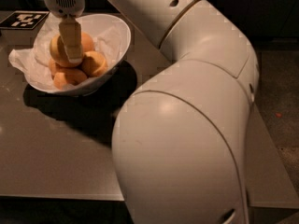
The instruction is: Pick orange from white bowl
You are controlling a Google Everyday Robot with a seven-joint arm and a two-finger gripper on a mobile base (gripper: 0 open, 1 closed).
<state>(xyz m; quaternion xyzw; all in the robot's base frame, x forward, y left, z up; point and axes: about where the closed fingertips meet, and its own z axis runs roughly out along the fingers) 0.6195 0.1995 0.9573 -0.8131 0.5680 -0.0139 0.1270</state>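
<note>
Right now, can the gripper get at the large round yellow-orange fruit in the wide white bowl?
Probably yes. The gripper hangs straight down into the wide white bowl, right at the large round yellow-orange fruit, with nothing else covering it; smaller peach-orange fruits crowd beside it.

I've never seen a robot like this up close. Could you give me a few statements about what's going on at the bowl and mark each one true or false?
1. The gripper is down inside the white bowl, right at the orange. True.
2. The orange is the only fruit in the bowl. False: smaller fruits lie beside and below it.
3. The bowl stands on the floor. False: it stands on the table.
4. A black-and-white marker lies on the table behind the bowl. True.
5. The bowl is lined with crumpled white paper. True.
</note>
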